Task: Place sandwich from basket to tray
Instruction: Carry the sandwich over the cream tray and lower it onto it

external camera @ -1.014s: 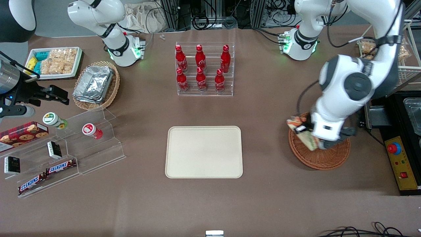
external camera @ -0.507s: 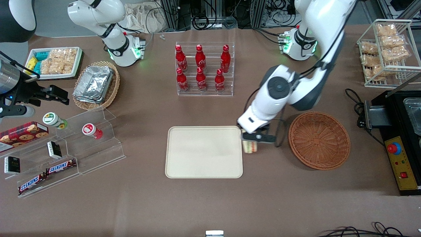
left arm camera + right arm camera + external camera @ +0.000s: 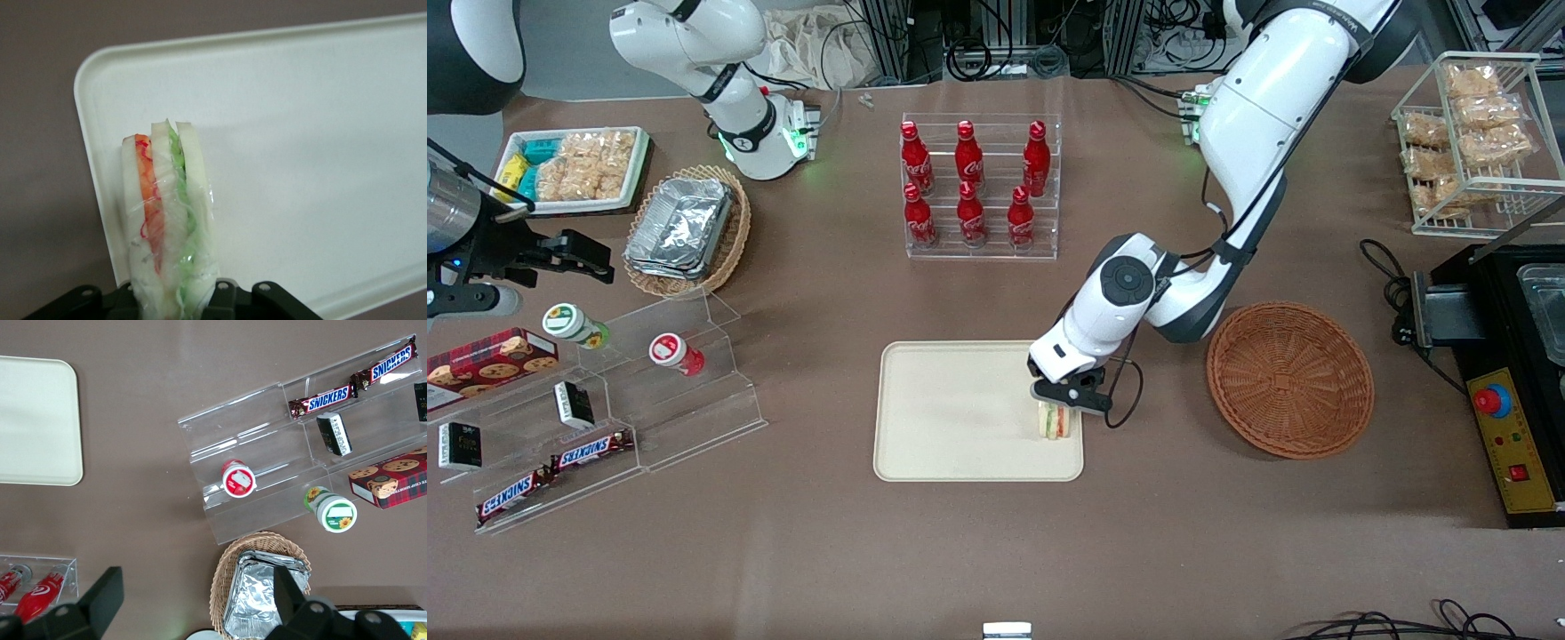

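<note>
From the front, you have the hand (image 3: 1069,398) over the tray (image 3: 960,418), at the tray's edge nearest the basket (image 3: 1289,380), which sits empty on the worktop (image 3: 996,551). The sandwich (image 3: 1053,420) hangs below the hand, low over that edge or possibly touching it.

In the left wrist view, the hand (image 3: 183,297) is clamped on the sandwich (image 3: 168,213), filling layers upright, near the tray's (image 3: 300,133) corner.

You appear to be at the set-down step: judge contact, then release and lift straight up so the wedge does not tip.
</note>
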You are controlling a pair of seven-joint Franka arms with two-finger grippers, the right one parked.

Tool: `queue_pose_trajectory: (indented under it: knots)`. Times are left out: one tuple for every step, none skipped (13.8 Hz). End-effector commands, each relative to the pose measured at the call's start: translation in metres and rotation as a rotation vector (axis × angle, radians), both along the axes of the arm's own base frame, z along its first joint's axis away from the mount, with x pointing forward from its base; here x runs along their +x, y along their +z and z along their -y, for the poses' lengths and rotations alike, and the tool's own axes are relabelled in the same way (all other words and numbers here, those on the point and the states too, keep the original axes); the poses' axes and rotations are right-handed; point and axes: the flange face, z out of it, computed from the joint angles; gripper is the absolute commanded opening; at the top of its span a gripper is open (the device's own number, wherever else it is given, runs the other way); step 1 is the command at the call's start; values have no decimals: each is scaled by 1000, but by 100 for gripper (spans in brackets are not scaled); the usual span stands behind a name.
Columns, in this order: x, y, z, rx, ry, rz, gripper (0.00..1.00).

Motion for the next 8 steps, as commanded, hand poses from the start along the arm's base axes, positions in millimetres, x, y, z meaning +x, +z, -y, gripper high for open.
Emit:
queue_pose_trajectory:
  knots:
    - [19,0,2,15,0,40,99]
    - [20,4,2,17,6,50,99]
    - [20,9,2,11,38,50,99]
    - [23,28,-3,-2,79,66,99]
    - [26,48,-5,-17,123,78,99]
    - [28,77,-10,-24,167,92,99]
    - [32,101,-26,9,196,71,99]
    - [34,131,-42,55,217,40,99]
